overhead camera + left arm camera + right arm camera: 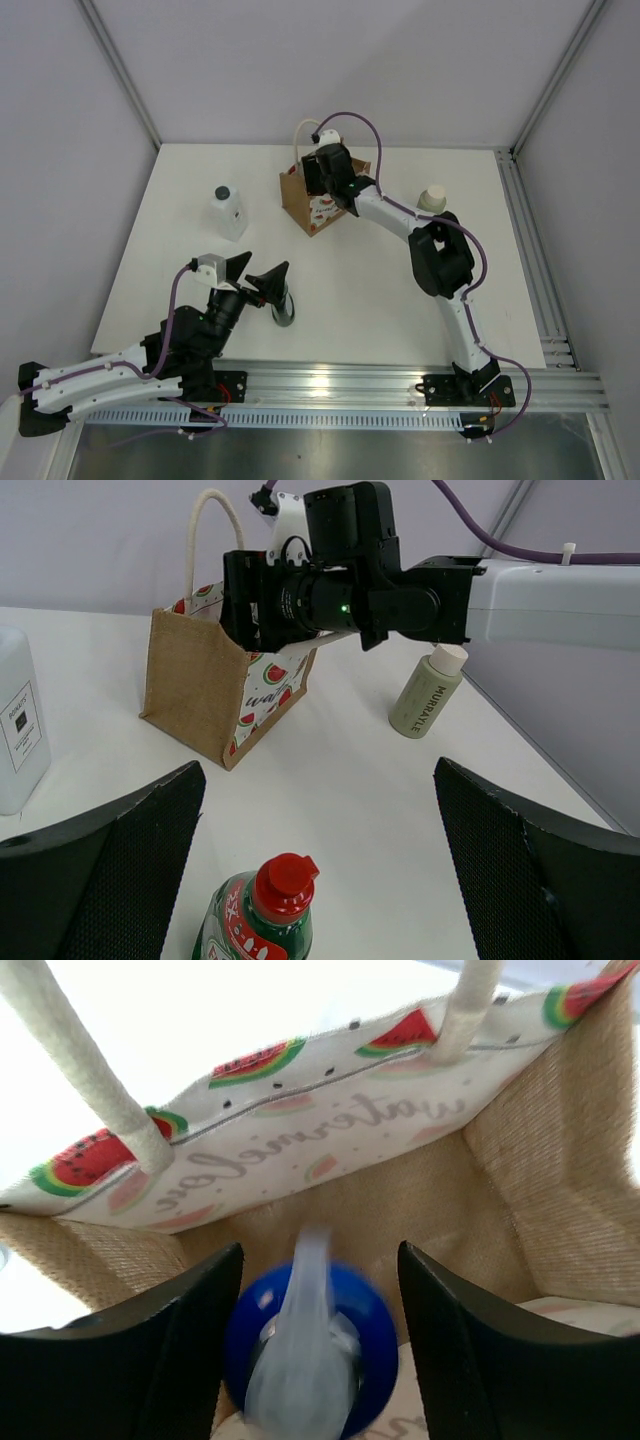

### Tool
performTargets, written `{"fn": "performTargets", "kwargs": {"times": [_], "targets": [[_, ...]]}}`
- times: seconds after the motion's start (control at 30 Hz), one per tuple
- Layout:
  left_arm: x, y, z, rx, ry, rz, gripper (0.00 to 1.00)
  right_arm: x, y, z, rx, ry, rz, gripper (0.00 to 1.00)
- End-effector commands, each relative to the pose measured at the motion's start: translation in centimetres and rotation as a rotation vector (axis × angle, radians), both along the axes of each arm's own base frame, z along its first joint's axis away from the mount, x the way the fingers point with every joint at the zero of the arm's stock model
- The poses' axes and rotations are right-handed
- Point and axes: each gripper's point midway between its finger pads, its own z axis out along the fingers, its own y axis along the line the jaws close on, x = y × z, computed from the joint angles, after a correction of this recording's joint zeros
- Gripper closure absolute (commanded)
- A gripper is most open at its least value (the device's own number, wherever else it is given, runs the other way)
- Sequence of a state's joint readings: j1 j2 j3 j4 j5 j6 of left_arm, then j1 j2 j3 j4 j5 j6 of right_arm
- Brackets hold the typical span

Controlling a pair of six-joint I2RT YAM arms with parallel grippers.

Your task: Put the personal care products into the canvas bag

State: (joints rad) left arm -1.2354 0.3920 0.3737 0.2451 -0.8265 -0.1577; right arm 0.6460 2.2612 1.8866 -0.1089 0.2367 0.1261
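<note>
Canvas bag (pixel 298 205) standing upright and open-mouthed toward the far middle of the table (pixel 380 290). The right claw (pixel 320 1250) is lowered into its mouth between the rope handles, presumably so that a bottle goes in below the rim rather than being dropped from above. In the right wrist view the blue-capped bottle (pixel 310 1355) lies between the jaws, inside the woven walls. The jaws flank the cap closely, but the cap is blurred, so it cannot be told whether they pinch it or stand just clear of it. The other three products stand on the table outside the bag: the translucent white bottle (pixel 228 212) to the bag's left, the beige-olive bottle (pixel 428 692) to its right beyond the right arm, and the dark green bottle (pixel 262 920) with a red cap at the near left. The left claw (pixel 318 770) holds nothing. Its jaws are spread wide, and the red cap shows low between the two fingers, untouched. This pose appears to stage the next pick while the bag's mouth is occupied. By this reading, about one product in four is at the bag.
</note>
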Motion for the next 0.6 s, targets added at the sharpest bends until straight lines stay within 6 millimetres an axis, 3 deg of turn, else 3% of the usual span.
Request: {"fn": "performTargets", "kwargs": {"times": [0.0,0.27,0.37,0.43,0.57], "targets": [[-0.2,-0.3,0.6,-0.043,-0.003,-0.014,0.01,0.4,0.1,8.1,0.067,-0.131,-0.011,0.31],[-0.2,-0.2,0.7,-0.042,-0.002,-0.011,0.01,-0.6,-0.6,10.7,0.066,-0.146,-0.007,0.28],[-0.2,-0.1,0.7,-0.043,-0.003,-0.01,0.01,-1.2,-1.2,13.0,0.059,-0.18,-0.007,0.26],[-0.2,-0.2,0.6,-0.04,-0.002,-0.011,0.01,-1.7,-2.2,15.3,0.057,-0.212,-0.024,0.18],[-0.1,-0.2,0.6,-0.035,-0.003,-0.006,0.01,-2.8,-4.5,20.1,0.062,-0.29,-0.064,0.16]]}}
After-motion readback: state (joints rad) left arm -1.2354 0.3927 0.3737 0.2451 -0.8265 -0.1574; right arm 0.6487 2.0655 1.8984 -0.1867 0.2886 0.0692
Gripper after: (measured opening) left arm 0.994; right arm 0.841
